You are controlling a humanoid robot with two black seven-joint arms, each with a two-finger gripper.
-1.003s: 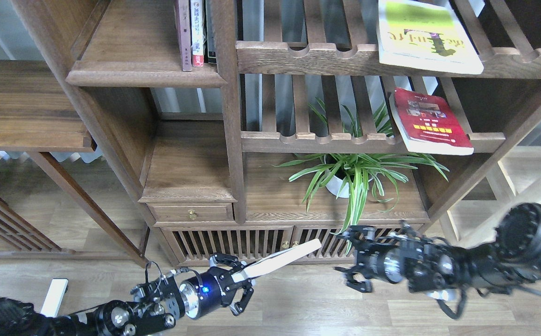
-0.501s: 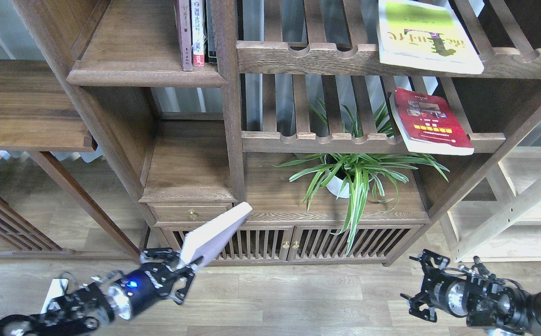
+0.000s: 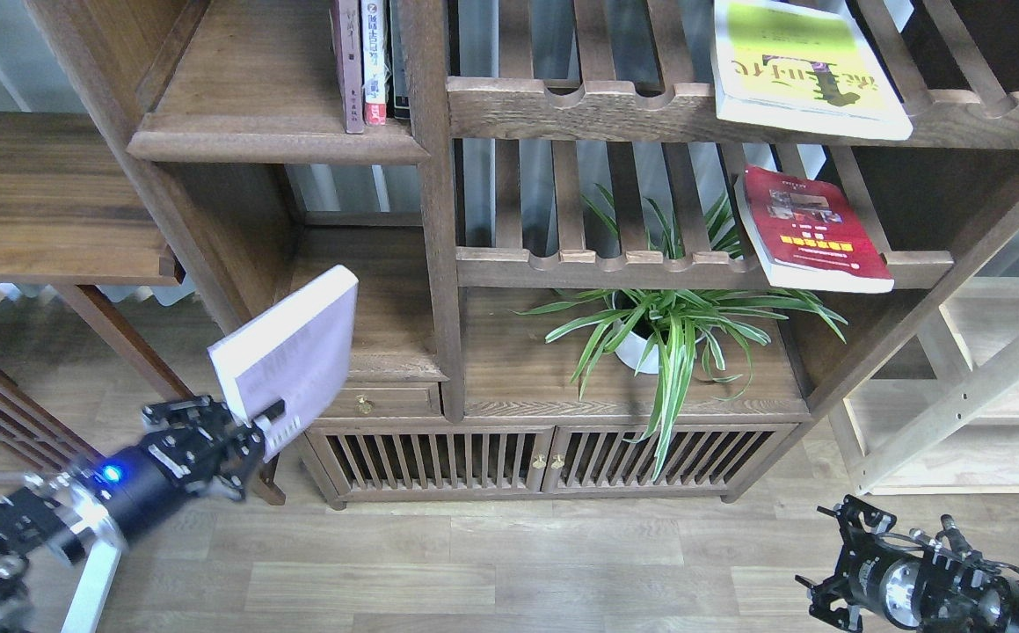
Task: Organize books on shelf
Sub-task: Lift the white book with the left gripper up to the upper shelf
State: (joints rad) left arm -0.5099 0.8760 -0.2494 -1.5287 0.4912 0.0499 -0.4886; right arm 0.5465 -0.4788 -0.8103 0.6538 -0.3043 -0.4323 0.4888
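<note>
The pale white-lavender softcover book (image 3: pixel 291 353) with a cream page edge is held at its lower corner by the left hand (image 3: pixel 241 431), whose fingers are clamped on it; it tilts up and to the right, in front of the lower left compartment of the dark brown wooden bookcase (image 3: pixel 434 264); the yellow-green softcover book with black characters (image 3: pixel 804 70) lies flat on the upper slatted rack with scalloped rail (image 3: pixel 606 105), overhanging its front; the red softcover book with a yellow band (image 3: pixel 812 230) lies on the lower slatted rack (image 3: pixel 597 262) in the same way; the solid dark brown shelf board with rounded front lip (image 3: pixel 254 114) at upper left carries three slim upright volumes (image 3: pixel 368 61) against its right post; a green spider plant in a white pot (image 3: pixel 667 330) stands in the compartment beneath the racks; the right hand (image 3: pixel 834 571) hangs low at bottom right, well apart from the books, and its fingers stand wide open.
</note>
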